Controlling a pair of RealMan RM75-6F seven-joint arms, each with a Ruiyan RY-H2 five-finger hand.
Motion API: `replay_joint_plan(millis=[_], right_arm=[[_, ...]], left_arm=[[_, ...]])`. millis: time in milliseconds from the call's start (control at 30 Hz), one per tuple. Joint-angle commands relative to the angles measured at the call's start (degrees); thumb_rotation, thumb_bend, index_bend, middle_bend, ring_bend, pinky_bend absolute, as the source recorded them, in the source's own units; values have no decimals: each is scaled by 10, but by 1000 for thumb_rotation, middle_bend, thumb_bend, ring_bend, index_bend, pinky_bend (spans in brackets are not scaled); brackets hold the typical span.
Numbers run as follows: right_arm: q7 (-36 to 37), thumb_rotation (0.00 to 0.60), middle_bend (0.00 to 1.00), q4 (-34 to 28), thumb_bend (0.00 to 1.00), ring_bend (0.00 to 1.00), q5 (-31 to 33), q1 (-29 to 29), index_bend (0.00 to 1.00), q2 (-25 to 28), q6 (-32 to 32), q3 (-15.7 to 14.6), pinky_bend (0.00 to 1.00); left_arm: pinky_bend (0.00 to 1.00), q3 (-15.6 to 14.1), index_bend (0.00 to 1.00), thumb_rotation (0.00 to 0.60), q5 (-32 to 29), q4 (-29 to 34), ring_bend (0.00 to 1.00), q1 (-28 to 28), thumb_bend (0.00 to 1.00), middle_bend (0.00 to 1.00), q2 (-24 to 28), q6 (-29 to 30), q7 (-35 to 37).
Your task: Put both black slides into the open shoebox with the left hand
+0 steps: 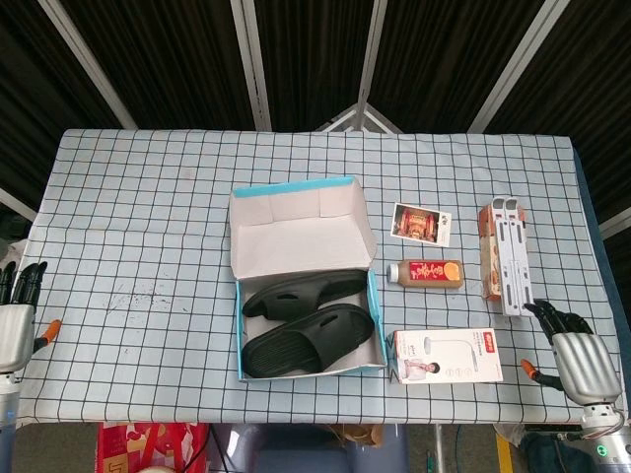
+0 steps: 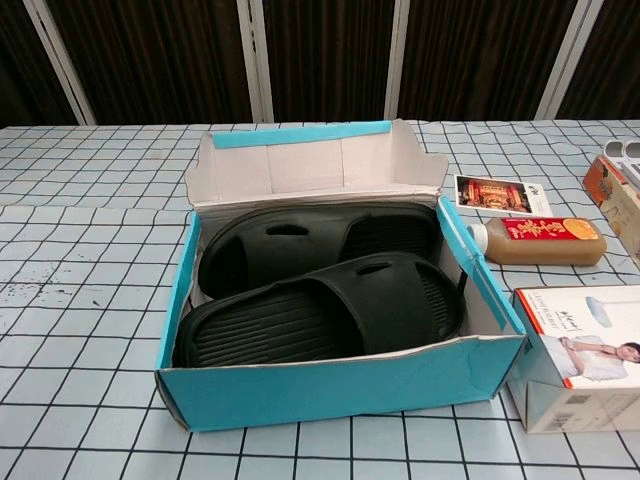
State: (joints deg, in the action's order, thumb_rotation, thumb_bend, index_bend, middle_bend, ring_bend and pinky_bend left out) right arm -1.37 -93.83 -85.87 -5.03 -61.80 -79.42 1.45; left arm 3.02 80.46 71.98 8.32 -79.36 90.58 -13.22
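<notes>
Two black slides lie side by side inside the open blue shoebox (image 1: pixel 374 313) (image 2: pixel 330 395), the far slide (image 1: pixel 301 293) (image 2: pixel 300 243) behind the near slide (image 1: pixel 308 340) (image 2: pixel 320 310). The box's lid (image 1: pixel 301 222) stands open at the back. My left hand (image 1: pixel 15 315) hangs at the table's left edge, far from the box, fingers apart and holding nothing. My right hand (image 1: pixel 577 357) sits at the front right corner, fingers spread and empty. Neither hand shows in the chest view.
Right of the box lie a picture card (image 1: pixel 421 223) (image 2: pixel 502 194), a brown bottle on its side (image 1: pixel 426 273) (image 2: pixel 538 240), a white product box (image 1: pixel 448 355) (image 2: pixel 580 355) and an orange carton with a white stand (image 1: pixel 504 254).
</notes>
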Motion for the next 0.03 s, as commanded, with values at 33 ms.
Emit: replay_joint_plan(millis=[33], right_arm=[[11, 600, 165, 9, 233, 249, 1, -3, 193, -1, 4, 1, 222]], left_arm=[[73, -4, 61, 600, 10, 9, 0, -3, 306, 113, -1, 7, -12]])
